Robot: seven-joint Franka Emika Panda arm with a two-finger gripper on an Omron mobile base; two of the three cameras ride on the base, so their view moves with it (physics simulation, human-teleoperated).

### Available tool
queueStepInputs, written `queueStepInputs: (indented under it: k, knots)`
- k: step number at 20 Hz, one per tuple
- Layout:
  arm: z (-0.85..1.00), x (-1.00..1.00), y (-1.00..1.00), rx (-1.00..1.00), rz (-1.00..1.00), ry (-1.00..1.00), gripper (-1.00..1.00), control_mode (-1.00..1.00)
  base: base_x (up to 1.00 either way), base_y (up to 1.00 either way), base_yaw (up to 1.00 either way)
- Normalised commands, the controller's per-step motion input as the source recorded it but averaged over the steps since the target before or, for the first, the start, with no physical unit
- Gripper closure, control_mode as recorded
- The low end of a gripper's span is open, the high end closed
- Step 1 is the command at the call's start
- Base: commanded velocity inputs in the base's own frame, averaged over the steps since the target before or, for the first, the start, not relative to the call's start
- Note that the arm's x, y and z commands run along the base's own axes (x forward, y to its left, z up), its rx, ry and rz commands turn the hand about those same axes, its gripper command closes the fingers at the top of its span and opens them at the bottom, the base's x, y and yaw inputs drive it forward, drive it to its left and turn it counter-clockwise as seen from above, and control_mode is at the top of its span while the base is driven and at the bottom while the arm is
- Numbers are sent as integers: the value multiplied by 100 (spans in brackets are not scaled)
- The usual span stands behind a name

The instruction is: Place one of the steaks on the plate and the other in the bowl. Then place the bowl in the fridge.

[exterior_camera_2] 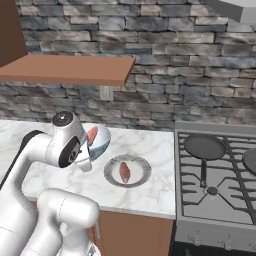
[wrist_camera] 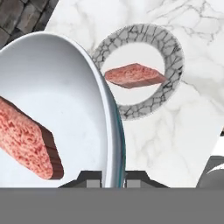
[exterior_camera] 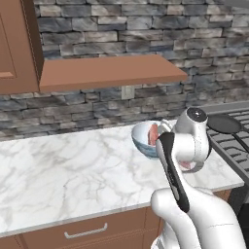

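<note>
Marble counter [exterior_camera: 63,165] runs under a stone-brick wall and a wooden shelf [exterior_camera_2: 65,69], with a gas stove [exterior_camera_2: 220,170] at its right end carrying a dark frying pan [exterior_camera_2: 204,146].

Both steaks are already placed. One steak [exterior_camera_2: 124,172] lies flat in the white centre of the plate [exterior_camera_2: 111,179], which rests on the counter. In the right base view the plate sits at about 4 o'clock from the bowl [exterior_camera_2: 102,141] and just beside it. The other steak [wrist_camera: 26,140] leans against the inner wall of the bowl, tilted, not flat on the bottom.

The hand view looks down past the bowl's rim, which runs into the gap between the two fingertips [wrist_camera: 92,178] at 6 o'clock; one tip is on the white inner side, the other on the pale blue outer side. The gripper [wrist_camera: 113,178] is nearly closed and appears to pinch the rim; actual contact cannot be confirmed. A rim pinch suits this load: the bowl is too wide to span, so the wall is the only graspable edge.

In both base views the bowl looks tipped toward the arm, and may be partly off the counter; I cannot tell for certain.

Judgement: the sorting steps are done and the bowl must now go to the fridge. Risks: the bowl pivoting about the one-sided pinch, and the leaning steak sliding.
</note>
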Motion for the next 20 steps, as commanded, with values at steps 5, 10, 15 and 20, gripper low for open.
queueStepInputs:
  k: [5,10,15,20]
  knots:
    - [25,-38,0,0,-30,-13,100,-100,0,0,0]
    - [53,-56,0,1,-8,-7,100,-100,0,0,0]
    - [52,-75,-10,0,-2,-1,100,-100,0,0,0]
    - [49,-66,-2,0,0,-15,100,-100,0,0,0]
